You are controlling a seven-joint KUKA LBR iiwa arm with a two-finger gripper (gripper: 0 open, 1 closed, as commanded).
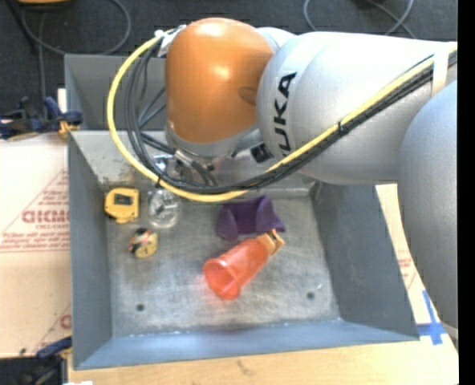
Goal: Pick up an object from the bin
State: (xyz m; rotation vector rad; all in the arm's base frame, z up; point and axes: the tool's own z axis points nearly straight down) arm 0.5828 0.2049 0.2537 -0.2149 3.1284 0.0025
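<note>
The grey arm (342, 127) covers the far side of the bin (93, 295). Its claw (180, 171), apart or together I cannot tell, hangs far left, just above a small clear cup (163, 208). Nearby lie an orange cone (236, 269), a purple cloth (245, 217) and a yellow tape measure (121, 204).

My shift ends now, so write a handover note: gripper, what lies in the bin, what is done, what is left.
Gripper: low at the back left of the bin; open or shut unclear, nothing seen held.
Things: small clear thing right by it; yellow tape measure left of that; small yellow-black piece nearer the front; purple thing mid-bin; orange cup on its side before it.
Done: nothing lifted.
Left: grasp one thing, raise it.
</note>
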